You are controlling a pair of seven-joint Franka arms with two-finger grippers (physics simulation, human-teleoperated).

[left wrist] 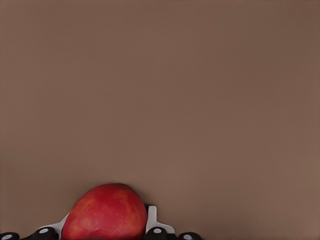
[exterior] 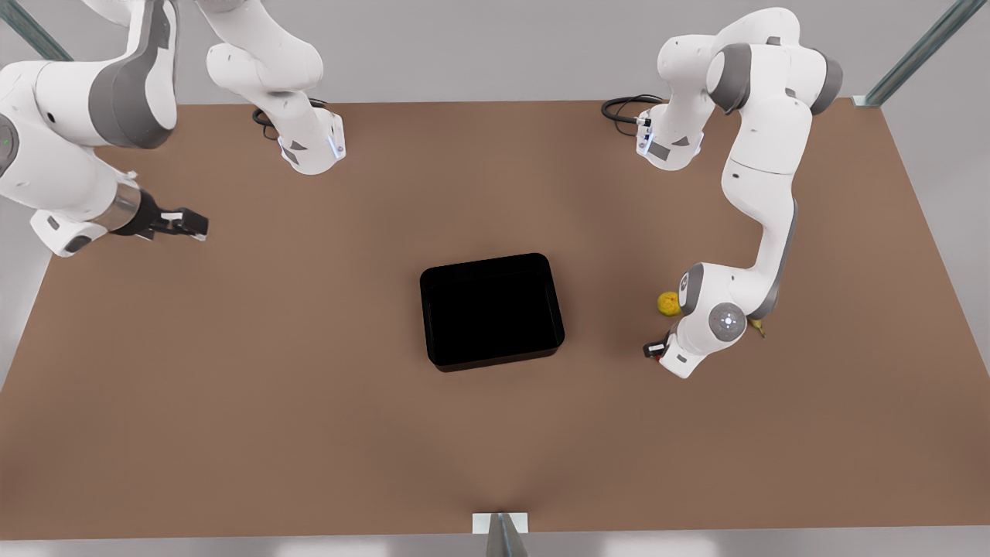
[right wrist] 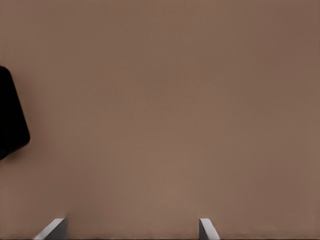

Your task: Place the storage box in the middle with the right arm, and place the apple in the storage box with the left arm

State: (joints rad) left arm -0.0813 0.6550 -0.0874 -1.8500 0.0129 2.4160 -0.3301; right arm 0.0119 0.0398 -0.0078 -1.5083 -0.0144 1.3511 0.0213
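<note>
Flanking left fingers [left wrist: 152,220] clamped on apple [left wrist: 105,212]: yellow fruit [exterior: 668,303]; right fingers [right wrist: 207,229] apart.

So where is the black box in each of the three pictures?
Front view: box in the middle of the table, between the waiting right gripper on the front view's left and the left gripper on its right.
Right wrist view: its rounded corner, beside the open fingers.
Left wrist view: this camera faces the gripped apple instead.
Shared landmark: the brown table.
</note>
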